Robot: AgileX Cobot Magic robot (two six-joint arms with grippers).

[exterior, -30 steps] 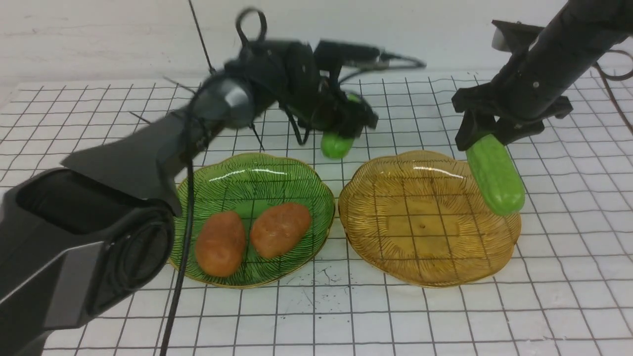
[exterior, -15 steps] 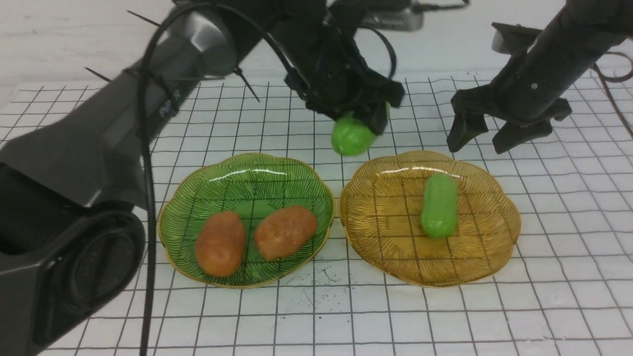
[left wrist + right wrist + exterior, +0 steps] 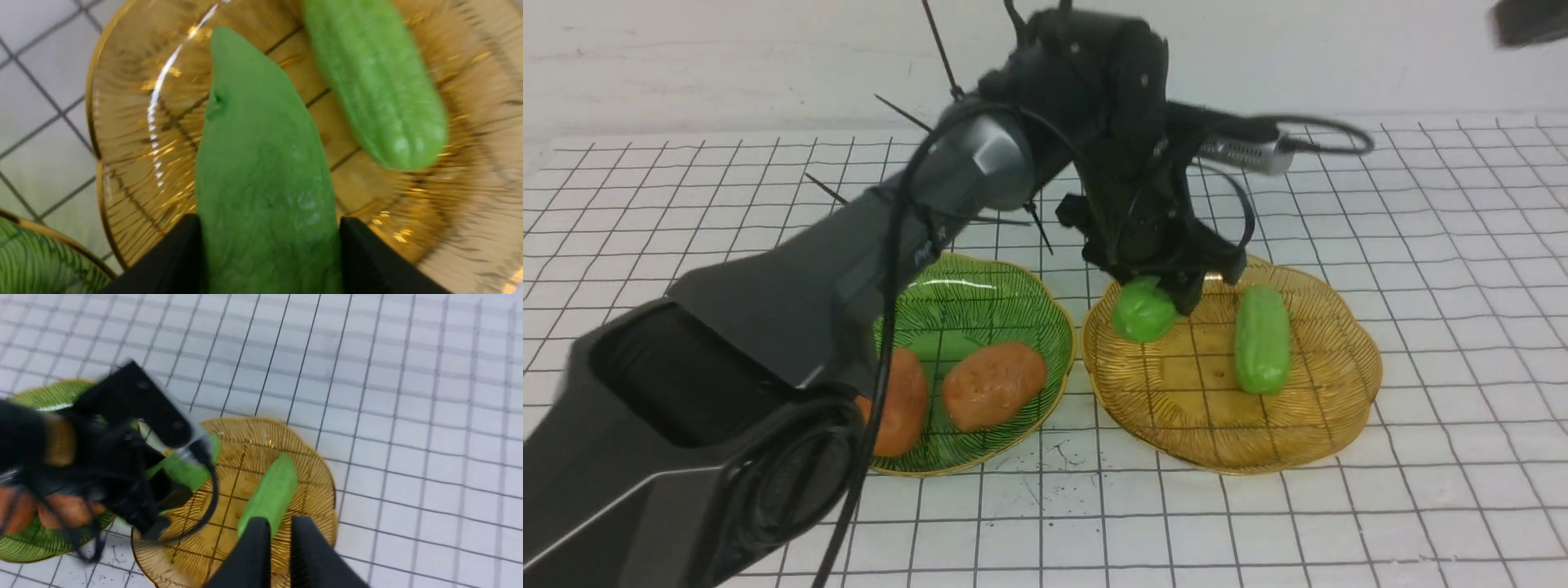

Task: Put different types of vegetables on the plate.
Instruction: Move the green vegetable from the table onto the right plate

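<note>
- My left gripper [image 3: 1160, 286] is clenched on a cucumber [image 3: 261, 163], gripping it near one end; most of its length sticks out past my fingers.
- That cucumber hangs nose-down over the amber plate [image 3: 1307, 425], on the side nearest the green plate [image 3: 980, 286]. I cannot tell whether its tip touches the glass.
- A second cucumber [image 3: 1262, 339] lies loose on the amber plate, just beside the held one but apart from it.
- Two potatoes sit on the green plate: one in plain view [image 3: 995, 384], the other [image 3: 903, 412] partly hidden behind my left arm.
- My right gripper [image 3: 280, 520] is raised high, off to the right of the amber plate, its jaws drawn nearly together on nothing.
- Risk: the held piece is glossy and tilted. Let go from any height, it may bounce or roll down the dished glass into the resting cucumber.
- Risk: it hangs close to the plate's rim. A release there could tip it over the edge onto the gridded table [image 3: 1421, 490].
- Risk: my left arm lies low across the green plate. A careless retreat could clip that plate or the potatoes.
- Risk: my left gripper is still over the amber plate, so a return there by the right arm could strike the left.
</note>
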